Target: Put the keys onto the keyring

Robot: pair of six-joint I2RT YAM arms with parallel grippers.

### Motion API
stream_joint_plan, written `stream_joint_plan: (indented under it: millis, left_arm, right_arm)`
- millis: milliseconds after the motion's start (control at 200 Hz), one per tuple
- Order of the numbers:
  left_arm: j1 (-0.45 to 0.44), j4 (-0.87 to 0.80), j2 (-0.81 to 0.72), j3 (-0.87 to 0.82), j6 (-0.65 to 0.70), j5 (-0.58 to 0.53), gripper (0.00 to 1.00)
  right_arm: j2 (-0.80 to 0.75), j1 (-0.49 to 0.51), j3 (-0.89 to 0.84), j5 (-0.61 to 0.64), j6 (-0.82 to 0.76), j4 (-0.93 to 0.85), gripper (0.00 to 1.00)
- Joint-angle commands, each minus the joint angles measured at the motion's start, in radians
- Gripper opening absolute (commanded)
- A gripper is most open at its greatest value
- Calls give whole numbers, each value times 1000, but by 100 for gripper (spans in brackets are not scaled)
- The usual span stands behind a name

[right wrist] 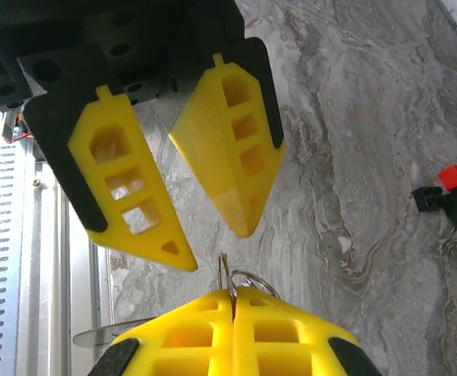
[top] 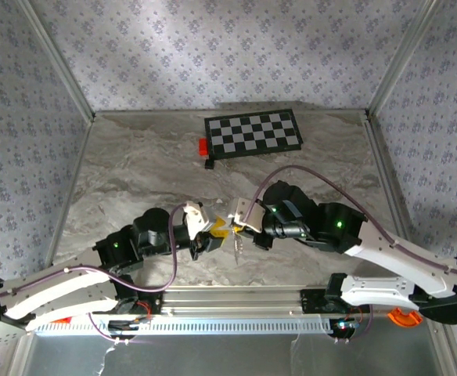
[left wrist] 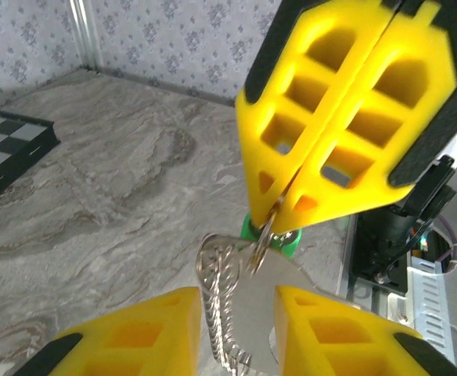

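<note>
we are in the middle of the threading step. our right gripper (left wrist: pixel 282 210) is pressed fully shut, its yellow pads pinching the top of the ring (left wrist: pixel 253 258) and holding it in the air above the worktop (top: pixel 134 172). the checkerboard (top: pixel 253 133) lies well beyond the ring.

just under the ring sits the green tag (left wrist: pixel 287 244). the chain (left wrist: pixel 217 290) hangs below the ring, and beside the chain there is a flat grey key (left wrist: pixel 261 315). both dangle under the ring. we cannot tell whether that key is already wound onto the ring's coil or is only caught at the split.

our left gripper (left wrist: pixel 236 291) faces the ring from the other side. its jaws stand a narrow way apart, with the chain and key hanging just beyond the tips. no pad looks pressed on anything, so we judge that it holds nothing firmly.

next, we think the left gripper must close on the key's head just below the ring, flat faces against the pads and clear of the chain. it should then work the key along the coil while the right gripper keeps the ring steady. the parts are thin and swing freely, so a close that is off line could catch the chain or knock the key aside.
</note>
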Motion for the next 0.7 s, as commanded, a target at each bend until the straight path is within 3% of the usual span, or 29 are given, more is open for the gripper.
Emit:
stream_joint_plan:
  millis: [0, 395, 610, 695]
  left_arm:
    - [-9, 77, 5, 16, 22, 66, 28]
    - [-17, 103, 11, 10, 44, 89, 17]
    - [-19, 106, 9, 7, 49, 90, 1]
    - [-19, 113, 2, 0, 49, 90, 0]
  right_arm:
    - [14, 4, 48, -20, -15, -35, 0]
    - [21, 16, 55, -59, -30, -41, 0]
    - [19, 27, 51, -68, -35, -40, 0]
    - [19, 30, 49, -70, -35, -40, 0]
